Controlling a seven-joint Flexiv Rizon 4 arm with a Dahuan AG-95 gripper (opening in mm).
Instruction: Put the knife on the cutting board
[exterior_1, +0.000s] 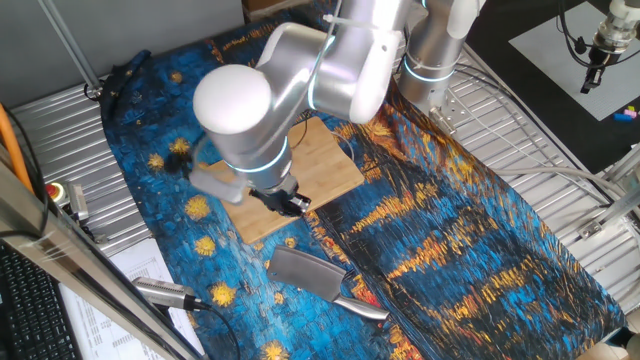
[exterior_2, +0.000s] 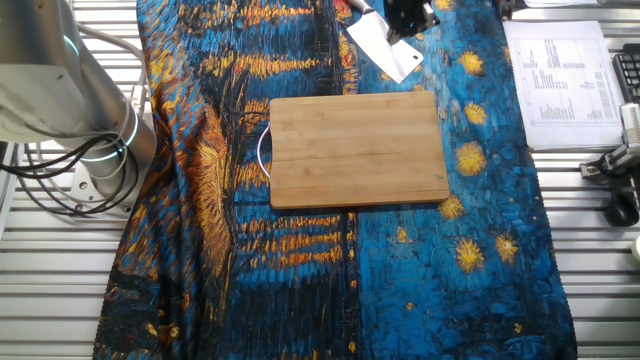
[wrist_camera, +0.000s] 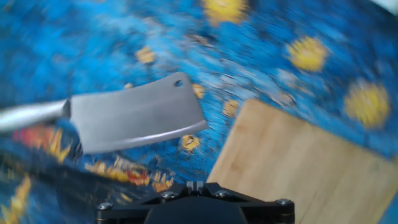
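The knife (exterior_1: 310, 272), a cleaver with a grey blade and a shiny handle, lies flat on the blue painted cloth just in front of the cutting board (exterior_1: 325, 165). In the other fixed view the blade (exterior_2: 385, 48) lies just beyond the board's far edge (exterior_2: 358, 148). My gripper (exterior_1: 292, 203) hovers over the board's near corner, between board and knife. In the hand view the fingertips (wrist_camera: 196, 185) are together with nothing between them, the blade (wrist_camera: 137, 119) is left of centre and the board (wrist_camera: 292, 168) at the lower right. The top of the board is bare.
A silver cylindrical tool with a black cable (exterior_1: 165, 292) lies at the cloth's near left edge. Printed papers (exterior_2: 560, 70) lie beside the cloth. The arm's base (exterior_2: 95, 170) stands on the metal rack. A thin metal handle (exterior_2: 264, 150) shows at the board's edge.
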